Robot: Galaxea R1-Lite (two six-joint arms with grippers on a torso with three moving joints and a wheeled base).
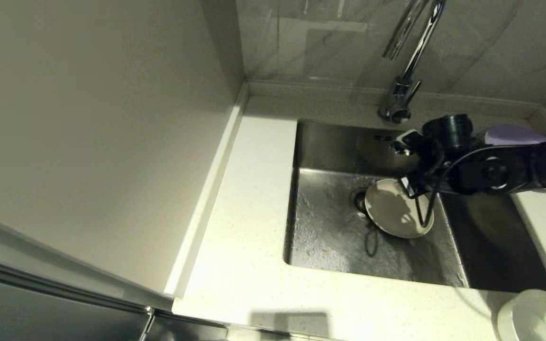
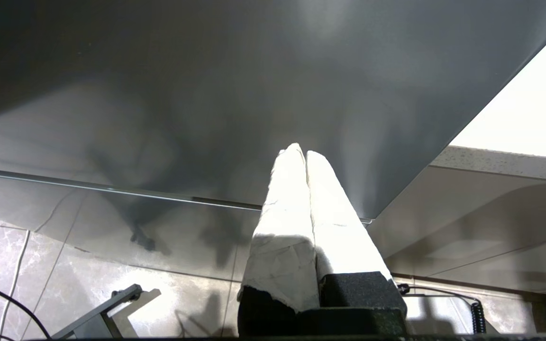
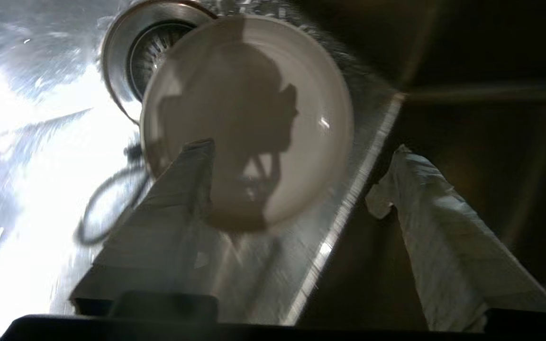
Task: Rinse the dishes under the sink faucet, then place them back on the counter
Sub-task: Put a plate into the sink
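Observation:
A cream-beige plate (image 1: 391, 208) lies flat on the floor of the steel sink (image 1: 330, 227), partly over the round drain (image 1: 359, 200). My right gripper (image 1: 417, 194) hangs just above the plate's right rim. In the right wrist view the right gripper (image 3: 301, 149) is open, its fingers wide apart and holding nothing, with the cream plate (image 3: 249, 94) free below them. The chrome sink faucet (image 1: 408, 61) stands at the back of the basin. A lilac plate (image 1: 514, 135) rests on the counter behind my right arm. A white bowl (image 1: 536, 315) sits on the counter at front right.
The speckled counter (image 1: 249, 213) frames the basin, with a wide strip on the left and a wall beside it. The sink floor looks wet. My left gripper (image 2: 299, 151) is parked low beside a dark cabinet front, over a tiled floor.

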